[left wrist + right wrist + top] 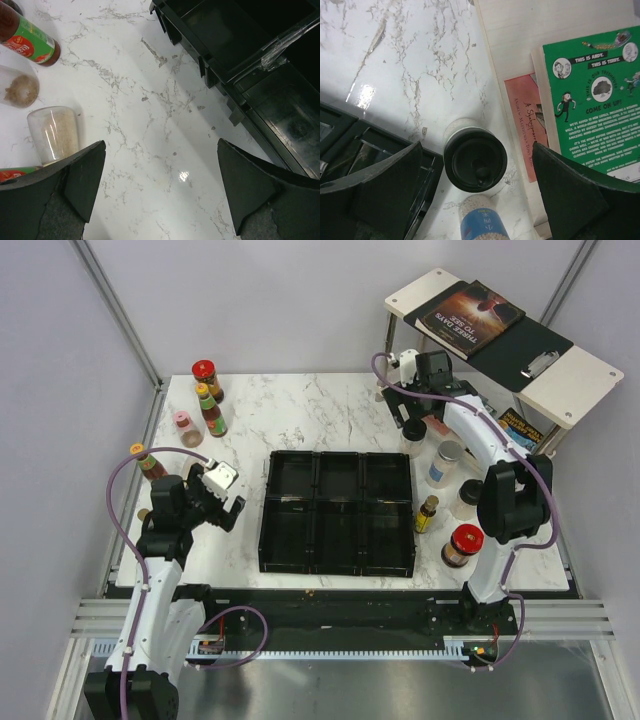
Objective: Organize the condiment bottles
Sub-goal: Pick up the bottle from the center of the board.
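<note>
1. The condiment bottles stand in two loose groups on the marble counter [320, 410], and none is in the black tray [338, 571] yet. A red-capped jar [205, 379], a yellow-capped sauce bottle [211, 412] and a pink-lidded shaker [186, 428] are at the left. A slim dark bottle [427, 513] and several jars are at the right.
2. The right tool [476, 150] hangs spread wide directly above a black-lidded jar [475, 159] and pinches nothing.
3. The left tool [161, 170] is also spread and empty, over bare counter between the tray and the left group.
4. The black-lidded jar looks rigid, clear-walled and smooth. It is probably light but slippery, and breakable if it is glass. The surest hold seems to be around the lid or just beneath it, with one finger on each side.
5. Room for the fingers looks tight. The tray wall is just beside the jar on one side and the books [590, 100] lie near on the other. A blue-labelled jar [482, 222] stands close by and could be knocked.
</note>
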Controlling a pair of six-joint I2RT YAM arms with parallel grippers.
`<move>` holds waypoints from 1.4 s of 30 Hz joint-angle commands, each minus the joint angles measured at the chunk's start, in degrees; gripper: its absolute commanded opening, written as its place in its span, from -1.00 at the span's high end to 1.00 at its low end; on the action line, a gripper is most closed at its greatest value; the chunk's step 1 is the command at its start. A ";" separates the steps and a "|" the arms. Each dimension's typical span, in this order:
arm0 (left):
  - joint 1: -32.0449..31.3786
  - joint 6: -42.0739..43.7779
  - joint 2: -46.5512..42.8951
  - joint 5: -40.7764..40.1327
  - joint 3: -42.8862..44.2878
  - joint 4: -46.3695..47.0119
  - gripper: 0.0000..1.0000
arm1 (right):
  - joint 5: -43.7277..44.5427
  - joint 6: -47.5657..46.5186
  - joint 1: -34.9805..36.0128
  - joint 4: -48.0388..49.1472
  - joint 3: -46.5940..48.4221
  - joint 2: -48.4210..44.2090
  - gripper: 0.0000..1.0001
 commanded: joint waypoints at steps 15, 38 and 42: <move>0.42 -0.55 -0.04 2.15 -0.51 1.68 -0.99 | -4.60 2.48 -2.68 -1.58 -0.67 4.95 -0.96; 0.68 -0.55 -0.04 2.33 -0.51 1.68 -0.99 | -3.81 1.07 -3.74 -5.81 -0.23 7.50 -0.02; 0.68 -0.46 0.13 2.41 -0.51 1.68 -0.99 | -3.90 0.46 -3.83 -5.98 0.21 6.71 0.53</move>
